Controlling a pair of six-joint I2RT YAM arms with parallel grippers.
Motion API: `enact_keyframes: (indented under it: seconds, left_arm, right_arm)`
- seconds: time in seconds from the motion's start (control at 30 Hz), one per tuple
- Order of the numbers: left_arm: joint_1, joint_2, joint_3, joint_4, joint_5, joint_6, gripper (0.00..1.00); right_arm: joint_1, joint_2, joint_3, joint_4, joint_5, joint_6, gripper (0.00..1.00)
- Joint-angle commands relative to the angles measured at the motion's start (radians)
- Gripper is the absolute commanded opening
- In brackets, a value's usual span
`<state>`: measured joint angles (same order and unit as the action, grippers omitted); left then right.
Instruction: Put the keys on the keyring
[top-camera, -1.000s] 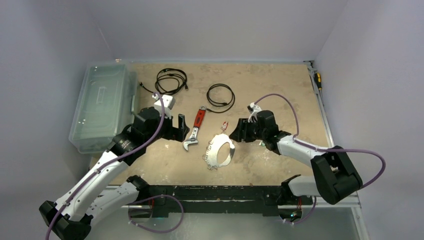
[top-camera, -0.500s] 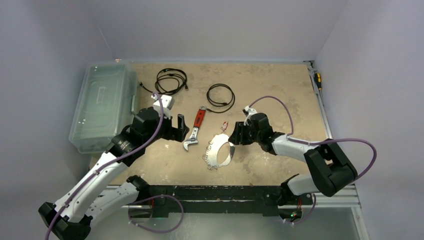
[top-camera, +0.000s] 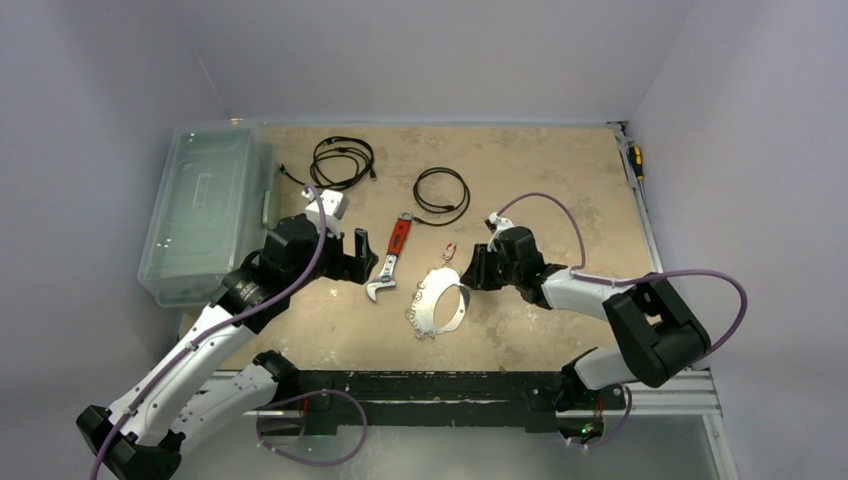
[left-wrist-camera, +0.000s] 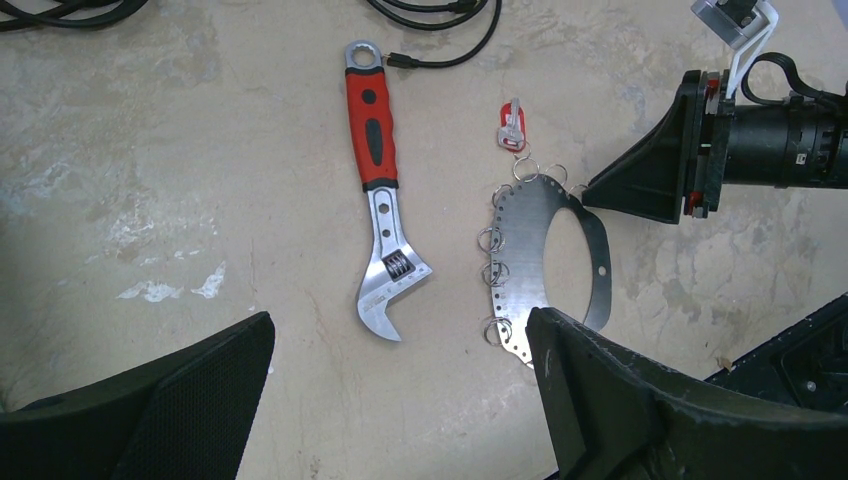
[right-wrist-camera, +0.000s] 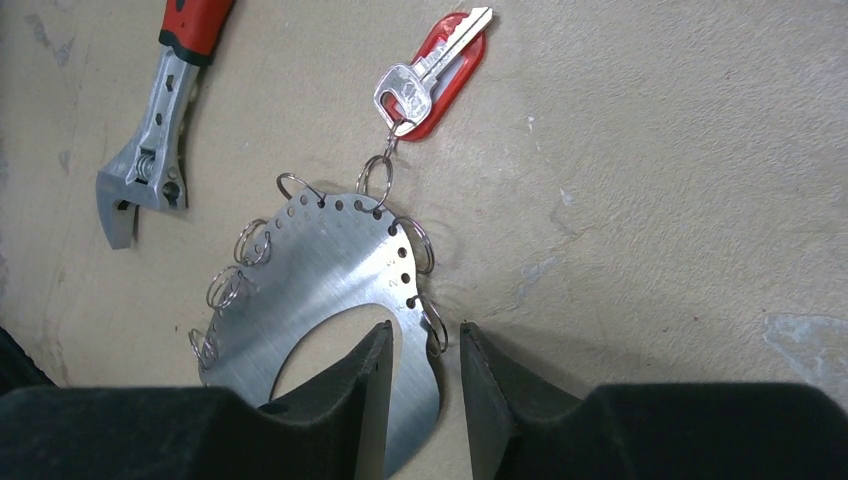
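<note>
Plainly, the keyring (right-wrist-camera: 330, 260) was a flat crescent of perforated steel lying on the table (right-wrist-camera: 680, 200), with small split rings (right-wrist-camera: 225, 285) threaded round its outer edge. It lay just beside the red-handled adjustable wrench (left-wrist-camera: 372, 130). One silver key (right-wrist-camera: 432, 68) with a red tag already hung from the topmost ring; no other key showed in any view.

The right gripper (right-wrist-camera: 420, 335) stood low over the crescent's right-hand arm, its jaws drawn narrow and set astride that thin band. Whether the pads actually pinched the metal, I could not tell. The left gripper (left-wrist-camera: 400, 325) hovered over the wrench, spread wide and holding nothing.

The risks lay in that narrow grasp, as I judged it. A split ring sat right by the outer finger, so closing could trap the ring instead of the plate. The plate lay flush on the table, so the fingertips might skate over its edge and push it toward the wrench. A lift from one arm could tilt it and swing the key.
</note>
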<state>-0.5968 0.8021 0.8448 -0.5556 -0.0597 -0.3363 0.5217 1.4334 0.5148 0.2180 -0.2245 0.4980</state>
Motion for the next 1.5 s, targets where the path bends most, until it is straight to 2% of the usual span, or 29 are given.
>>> enact_keyframes:
  seconds: [0.0, 0.7, 1.03, 1.47]
  left_arm:
    - [0.002, -0.012, -0.001, 0.025, -0.009, 0.01, 0.97]
    - [0.002, -0.029, -0.003, 0.02, -0.021, 0.006, 0.97]
    - [0.002, -0.032, -0.001, 0.021, -0.021, 0.006, 0.97]
    - [0.002, -0.062, -0.002, 0.044, 0.034, 0.021, 0.97]
  right_arm:
    - [0.002, -0.001, -0.005, 0.033, 0.017, 0.001, 0.34]
    - [0.024, 0.038, 0.014, 0.012, 0.055, 0.014, 0.21]
    - [0.031, 0.038, 0.014, 0.013, 0.05, 0.015, 0.0]
    - [0.037, -0.109, 0.004, 0.0, 0.039, -0.041, 0.0]
